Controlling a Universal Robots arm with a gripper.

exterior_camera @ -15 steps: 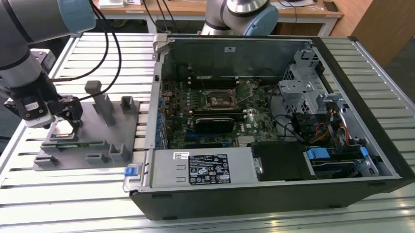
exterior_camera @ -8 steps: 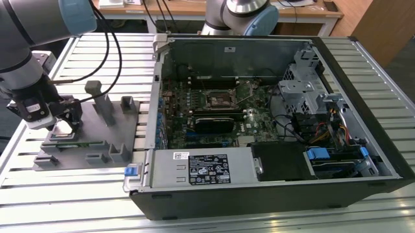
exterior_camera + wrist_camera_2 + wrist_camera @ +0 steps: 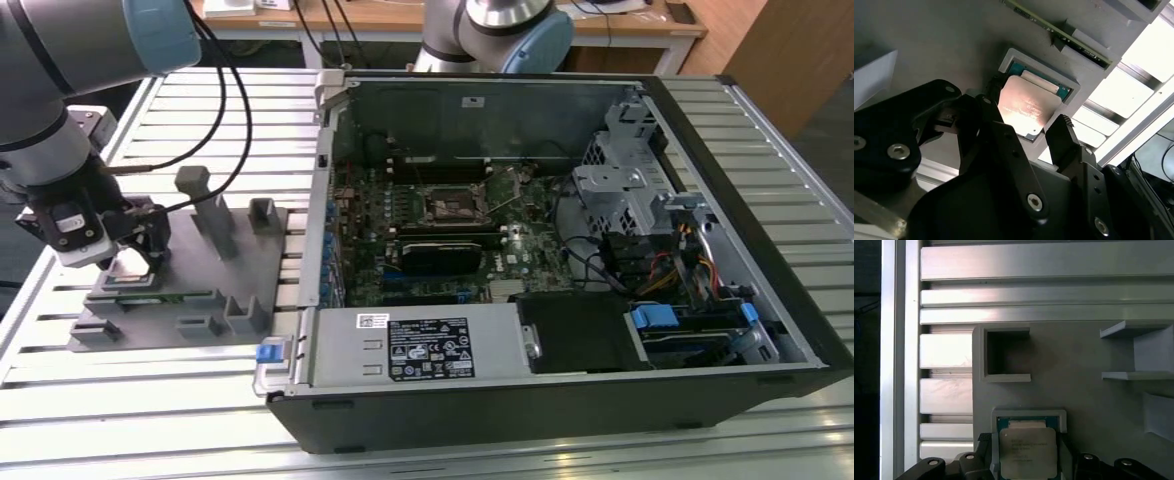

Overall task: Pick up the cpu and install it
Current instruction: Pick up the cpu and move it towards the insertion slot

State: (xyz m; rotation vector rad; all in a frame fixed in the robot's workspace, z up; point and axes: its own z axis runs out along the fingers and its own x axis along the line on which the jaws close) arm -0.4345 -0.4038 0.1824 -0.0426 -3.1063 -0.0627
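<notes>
Hovering over the grey moulded fixture (image 3: 238, 282) on the bench (image 3: 147, 410), our tool (image 3: 1028, 110) straddles the shiny silver square cpu (image 3: 1028, 450), jaws apart.

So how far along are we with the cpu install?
Early. Done: the gripper is at the grey fixture, right over the cpu. In hand: nothing lifted; the cpu lies in its fixture pocket. Left: the lift and the install; the cpu is not yet in the motherboard socket inside the open case.
</notes>
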